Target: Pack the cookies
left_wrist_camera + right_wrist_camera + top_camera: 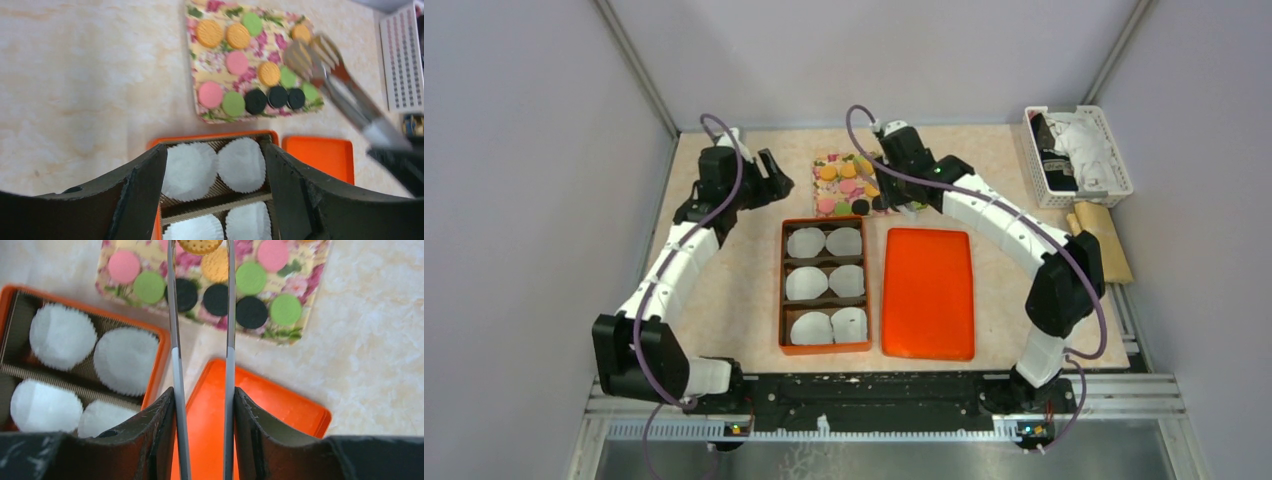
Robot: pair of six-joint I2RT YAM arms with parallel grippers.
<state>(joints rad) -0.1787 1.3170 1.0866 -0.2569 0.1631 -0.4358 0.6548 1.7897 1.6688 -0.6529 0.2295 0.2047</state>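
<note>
With R claw (202, 400) clamped on tongs (230, 315) & L claw (216, 150) spread apart: squeeze orange cookie (200, 244) steadily, lift clear of board (312, 285), set flat in cup (126, 360).

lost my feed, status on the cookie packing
Left gripper open. Right gripper shut on tongs, tips at an orange cookie. Paper cups empty. Nothing blocking.
</note>
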